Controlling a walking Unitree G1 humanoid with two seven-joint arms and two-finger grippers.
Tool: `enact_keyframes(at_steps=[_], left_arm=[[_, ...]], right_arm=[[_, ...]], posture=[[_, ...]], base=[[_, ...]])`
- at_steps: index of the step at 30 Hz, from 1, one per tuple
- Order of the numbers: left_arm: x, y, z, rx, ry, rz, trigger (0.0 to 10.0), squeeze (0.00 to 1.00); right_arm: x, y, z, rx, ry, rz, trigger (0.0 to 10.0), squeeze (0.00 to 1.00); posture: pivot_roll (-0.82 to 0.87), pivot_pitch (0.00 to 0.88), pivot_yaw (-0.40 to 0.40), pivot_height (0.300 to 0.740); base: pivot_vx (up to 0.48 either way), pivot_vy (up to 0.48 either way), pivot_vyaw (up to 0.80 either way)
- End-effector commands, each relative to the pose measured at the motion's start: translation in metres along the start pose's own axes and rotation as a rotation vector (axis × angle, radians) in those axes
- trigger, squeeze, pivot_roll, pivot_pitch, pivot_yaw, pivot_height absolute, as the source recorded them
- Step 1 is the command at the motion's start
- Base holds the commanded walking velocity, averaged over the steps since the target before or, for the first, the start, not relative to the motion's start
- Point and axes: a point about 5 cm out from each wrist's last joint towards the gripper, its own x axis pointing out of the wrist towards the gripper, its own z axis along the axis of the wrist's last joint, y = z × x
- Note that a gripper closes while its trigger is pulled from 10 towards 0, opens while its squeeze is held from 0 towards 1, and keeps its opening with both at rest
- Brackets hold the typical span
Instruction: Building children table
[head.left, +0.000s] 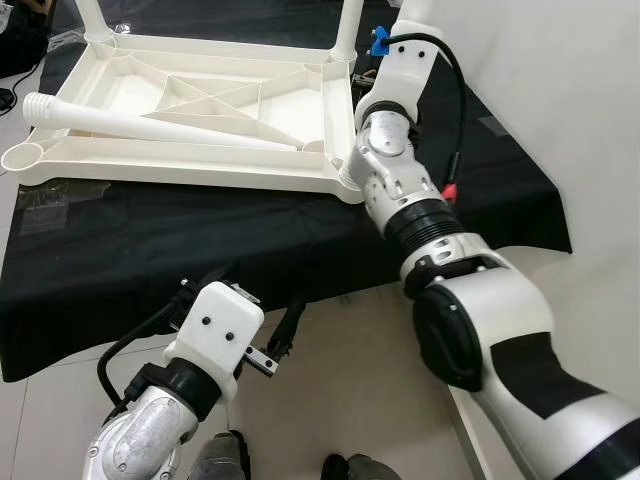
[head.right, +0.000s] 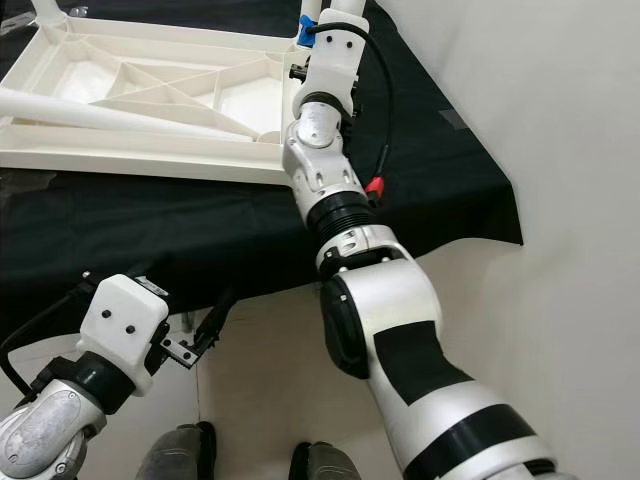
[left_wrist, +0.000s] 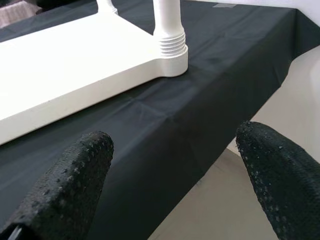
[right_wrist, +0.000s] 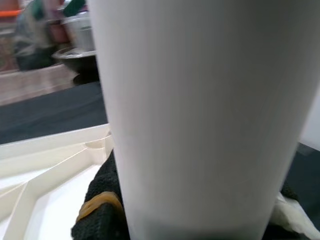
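From the head, the upturned white tabletop lies on the black-draped bench, the right pincer up at its near-right corner leg. The left pincer hangs open before the bench edge. The right wrist camera sits tight against that leg, black fingers closed around it.

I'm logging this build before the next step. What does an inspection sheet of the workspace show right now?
Surface: black cloth covers the bench.
Job's things: white tabletop lies upside down; three legs stand in corner sockets; loose leg lies across its ribs.
Clutter: nothing seen on the cloth.
Grippers: right gripper around an upright leg at the near right corner; left gripper open, below the cloth edge.
Cables: black cable along the right arm.
Surroundings: pale floor, white wall.
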Motion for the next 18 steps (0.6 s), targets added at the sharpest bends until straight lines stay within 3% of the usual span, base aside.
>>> enact_keyframes(at_steps=[1, 18], left_arm=[[-0.001, -0.003, -0.005, -0.015, 0.035, 0.007, 10.0, 0.00], [0.000, -0.004, -0.007, -0.022, 0.041, 0.017, 10.0, 0.00]], right_arm=[[-0.009, -0.028, -0.054, -0.001, 0.217, -0.202, 0.0, 0.00], [-0.020, -0.029, -0.051, -0.024, 0.200, -0.495, 0.0, 0.00]], posture=[[0.12, 0.256, -0.099, 0.740], [0.12, 0.257, -0.103, 0.740]], base=[[0.000, 0.000, 0.00], [0.000, 0.000, 0.00]])
